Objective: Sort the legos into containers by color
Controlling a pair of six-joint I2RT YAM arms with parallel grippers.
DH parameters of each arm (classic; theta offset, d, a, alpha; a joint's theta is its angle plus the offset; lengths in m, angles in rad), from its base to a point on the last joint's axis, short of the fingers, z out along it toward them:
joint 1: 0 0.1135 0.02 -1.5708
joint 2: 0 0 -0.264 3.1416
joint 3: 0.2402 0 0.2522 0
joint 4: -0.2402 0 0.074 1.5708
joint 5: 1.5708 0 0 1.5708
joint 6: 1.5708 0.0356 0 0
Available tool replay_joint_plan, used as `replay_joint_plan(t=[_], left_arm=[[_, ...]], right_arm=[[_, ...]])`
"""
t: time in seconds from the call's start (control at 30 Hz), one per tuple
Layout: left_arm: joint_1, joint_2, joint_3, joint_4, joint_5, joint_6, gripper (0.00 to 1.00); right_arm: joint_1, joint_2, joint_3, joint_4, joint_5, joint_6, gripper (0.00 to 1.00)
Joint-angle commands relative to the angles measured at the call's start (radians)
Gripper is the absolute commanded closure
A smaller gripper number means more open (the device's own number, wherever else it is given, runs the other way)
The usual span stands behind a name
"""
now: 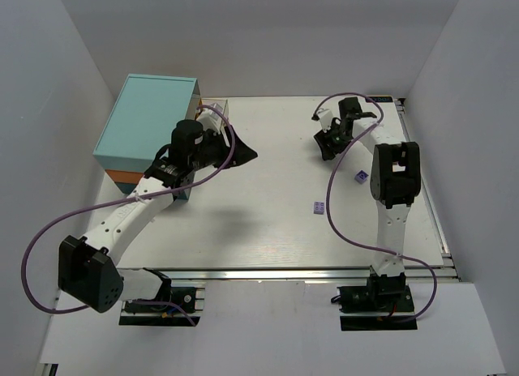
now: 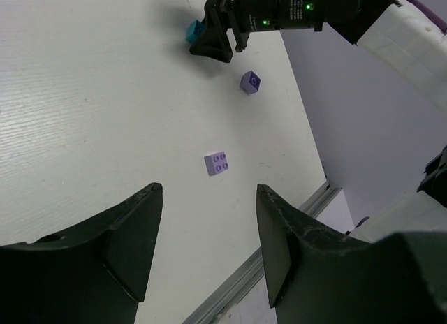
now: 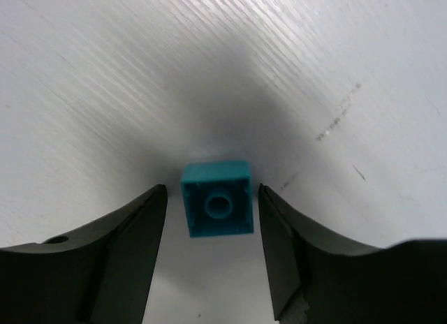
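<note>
A cyan-blue lego [image 3: 217, 199] lies on the table with its hollow underside toward the right wrist camera. My right gripper [image 3: 211, 188] is open around it, with a narrow gap on each side. From above, this gripper [image 1: 327, 147] points down at the far right of the table and hides that brick. Two pale purple legos [image 1: 361, 177] [image 1: 319, 207] lie loose nearer the front. My left gripper [image 2: 208, 191] is open and empty, hovering [image 1: 243, 155] beside the cabinet [image 1: 150, 121]. One clear container [image 1: 217, 111] shows partly behind the left wrist.
The left wrist view shows the flat purple brick [image 2: 218, 163], the tilted purple brick [image 2: 251, 82] and the cyan brick [image 2: 193, 33] under the right gripper's fingers [image 2: 213, 45]. White walls enclose the table; a metal rail [image 1: 292, 272] runs along its front edge.
</note>
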Motion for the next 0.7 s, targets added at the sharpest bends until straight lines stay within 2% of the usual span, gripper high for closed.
replay_joint_plan(t=[0.0,0.1,0.13,0.23,0.47,0.5,0.63,0.67], left_arm=[[-0.003,-0.053,-0.004,-0.023,-0.017,0.009,0.34],[-0.003,-0.063,-0.004,-0.029,-0.029,0.008,0.34],[-0.003,-0.068,-0.004,-0.033,-0.032,0.009,0.34],[-0.003,-0.094,-0.003,-0.053,-0.061,0.014,0.34],[0.016,-0.192,-0.012,-0.128,-0.145,0.041,0.34],[0.016,-0.208,-0.013,-0.136,-0.162,0.044,0.34],[0.016,-0.278,-0.013,-0.178,-0.259,0.05,0.34],[0.016,-0.304,-0.01,-0.194,-0.296,0.049,0.34]], right_arm=[[0.019,0.005,0.011,0.033,-0.054,-0.018,0.4],[0.026,0.019,0.046,0.026,-0.084,-0.025,0.62],[0.026,0.016,0.06,0.017,-0.098,-0.031,0.76],[0.031,-0.014,0.069,0.014,-0.181,-0.053,1.0],[0.123,-0.09,0.201,0.004,-0.478,-0.094,1.0],[0.184,-0.091,0.231,0.027,-0.547,-0.091,1.0],[0.284,-0.094,0.245,0.252,-0.62,0.011,1.0],[0.301,-0.082,0.245,0.377,-0.59,0.086,1.0]])
